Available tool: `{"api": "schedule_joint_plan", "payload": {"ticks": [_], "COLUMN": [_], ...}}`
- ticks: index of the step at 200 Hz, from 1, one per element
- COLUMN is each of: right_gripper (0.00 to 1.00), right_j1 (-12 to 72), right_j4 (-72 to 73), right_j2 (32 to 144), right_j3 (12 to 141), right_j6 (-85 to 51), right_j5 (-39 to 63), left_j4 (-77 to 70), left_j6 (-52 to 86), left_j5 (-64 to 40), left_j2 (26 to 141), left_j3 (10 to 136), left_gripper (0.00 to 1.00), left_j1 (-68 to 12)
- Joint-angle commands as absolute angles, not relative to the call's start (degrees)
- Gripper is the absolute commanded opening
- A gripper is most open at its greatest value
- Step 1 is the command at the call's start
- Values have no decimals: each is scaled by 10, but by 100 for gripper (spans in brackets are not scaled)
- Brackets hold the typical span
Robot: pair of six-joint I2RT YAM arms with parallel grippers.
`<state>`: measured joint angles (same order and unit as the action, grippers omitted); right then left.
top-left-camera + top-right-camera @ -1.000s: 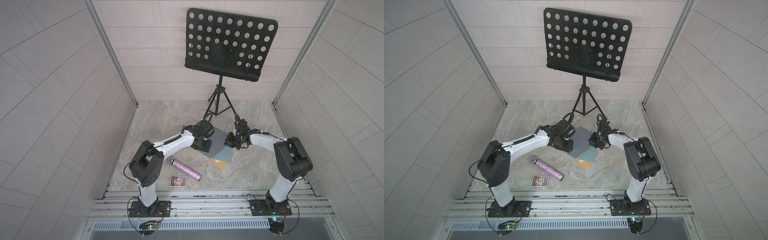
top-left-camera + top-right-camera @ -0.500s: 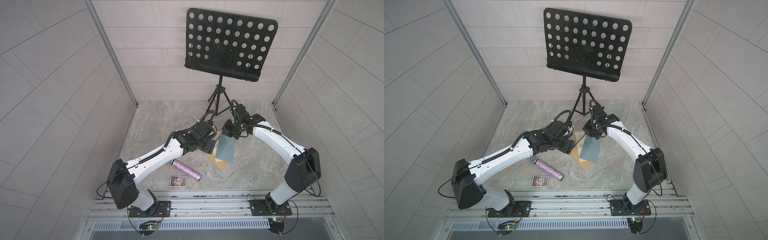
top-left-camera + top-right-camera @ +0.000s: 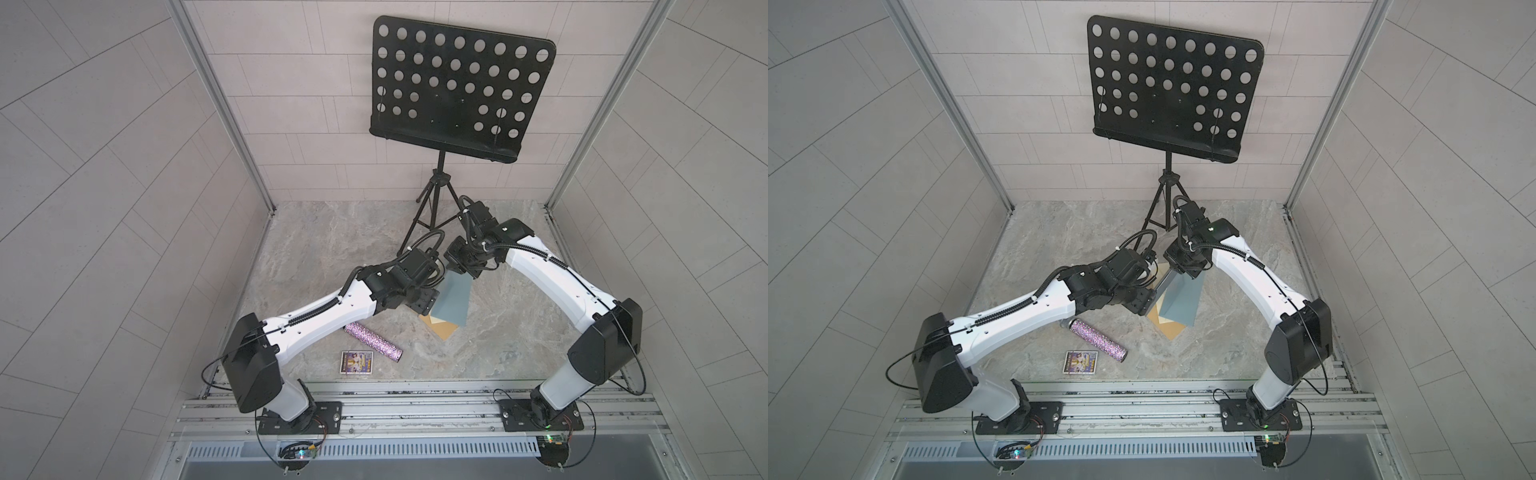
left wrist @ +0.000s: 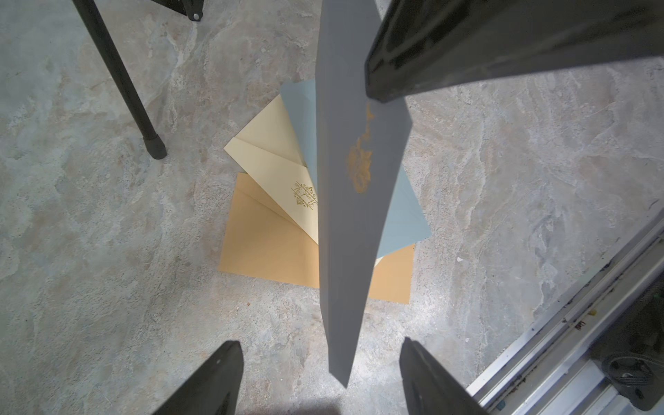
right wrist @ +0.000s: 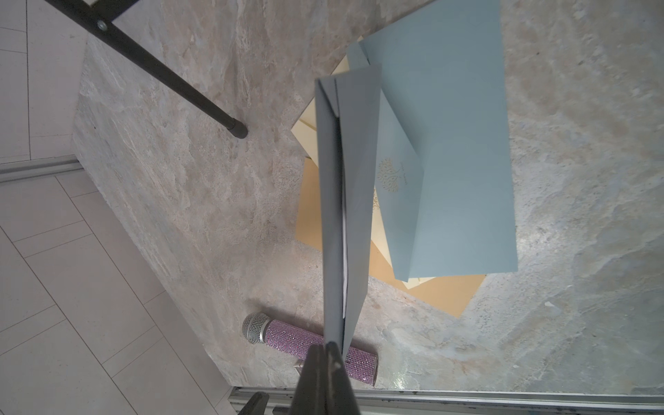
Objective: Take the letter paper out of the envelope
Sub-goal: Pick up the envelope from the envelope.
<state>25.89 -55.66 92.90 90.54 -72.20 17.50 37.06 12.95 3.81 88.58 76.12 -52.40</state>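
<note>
Left gripper (image 4: 318, 344): your jaws stand wide, flanking the envelope's lower corner, apart from it.
Envelope (image 3: 454, 300): grey-blue, hanging mid-frame in both top views, above the floor (image 3: 332, 249).
Letter paper (image 5: 345, 251): white edge showing inside it.
Right gripper (image 5: 326, 349): yours is pinched tight on the envelope's upper edge.

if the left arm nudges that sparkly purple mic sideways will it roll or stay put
Probably rolls: the microphone is a cylinder lying on its side on the flat table. Its rhinestone skin looks rough, so likely grippy rather than slippery. The mesh head might make it curve.
</note>
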Motion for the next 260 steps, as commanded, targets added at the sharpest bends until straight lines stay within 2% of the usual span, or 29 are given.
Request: {"api": "schedule_joint_plan", "payload": {"ticks": [1, 20, 51, 66, 93, 140, 150, 162, 187, 202, 211, 218, 241, 260], "right_gripper": [0, 0, 0, 0, 0, 0, 0, 0, 0, 32, 42, 45, 46, 26], "right_j1": [262, 263, 263, 263, 264, 263, 264, 263, 259, 251, 246, 242, 246, 265], "right_j4": [-595, -597, -597, -594, -597, -590, -590, -589, -562, -522, -472, -450, -391, -335], "right_j2": [923, 918, 920, 918, 920, 911, 908, 904, 878, 831, 795, 774, 751, 765], "right_j3": [916, 918, 922, 924, 938, 939, 938, 936, 916, 872, 830, 805, 760, 739], "right_j6": [-738, -739, -745, -750, -751, -767, -770, -770, -759, -752, -757, -765, -775, -787], "right_j5": [164, 167, 187, 192, 200, 219, 220, 220, 198, 158, 148, 143, 161, 189], "left_j4": [383, 370, 376, 376, 362, 372, 372, 372, 378, 379, 380, 383, 394, 402], "left_j6": [104, 93, 90, 85, 89, 93, 96, 102, 119, 135, 145, 152, 166, 171], "left_j5": [77, 68, 79, 62, 43, 48, 49, 51, 40, 21, 6, -11, -50, -54], "left_j2": [904, 907, 931, 944, 949, 969, 970, 969, 957, 938, 926, 920, 906, 899], "left_j3": [782, 783, 808, 819, 821, 839, 842, 845, 848, 844, 841, 840, 840, 840], "left_gripper": [77, 76, 70, 64, 60, 31, 19, 0, 0, 0, 0, 0, 0, 0], "left_j1": [-526, -526, -525, -525, -525, -517, -514, -510, -494, -478, -468, -460, -449, -449]}}
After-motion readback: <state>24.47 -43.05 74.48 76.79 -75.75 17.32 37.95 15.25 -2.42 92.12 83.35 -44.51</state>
